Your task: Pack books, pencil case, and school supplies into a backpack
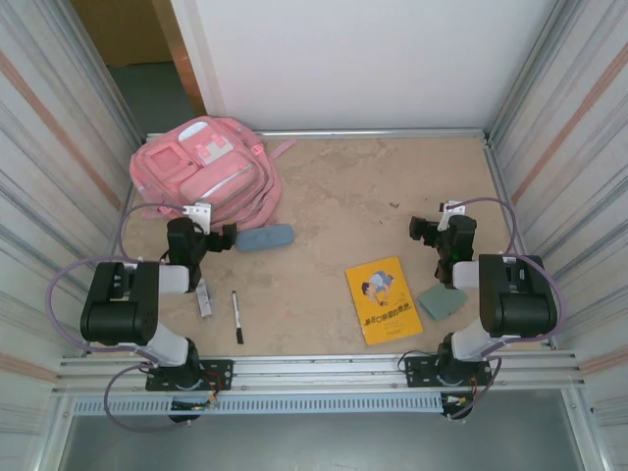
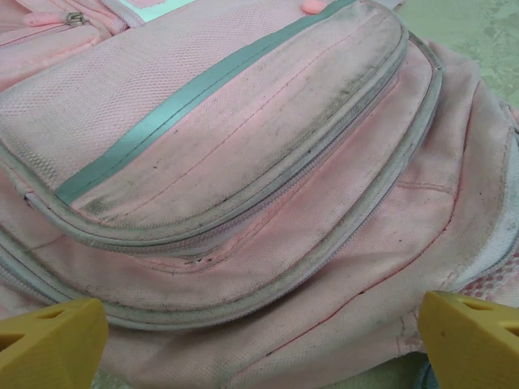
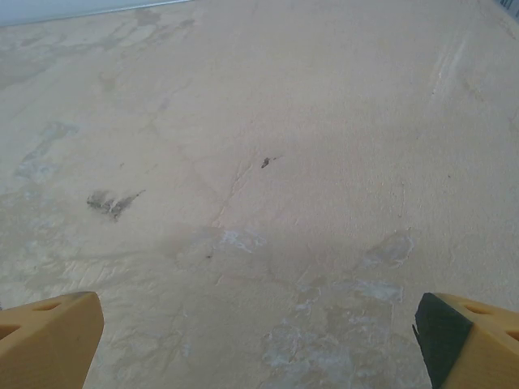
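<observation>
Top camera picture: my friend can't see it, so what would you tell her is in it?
A big pink backpack lies at the far left of a tan table, with a blue-grey pencil case beside it. Nearer are a black pen, a yellow book and a small grey-green square. The left arm and right arm reach in from the near edge.

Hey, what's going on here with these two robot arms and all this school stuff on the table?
Packing hasn't started yet. The left gripper is open, close in front of the pink backpack, whose zips look closed. The right gripper is open over bare table, holding nothing. The pencil case, yellow book, pen and grey-green flat piece all lie loose on the table.
</observation>
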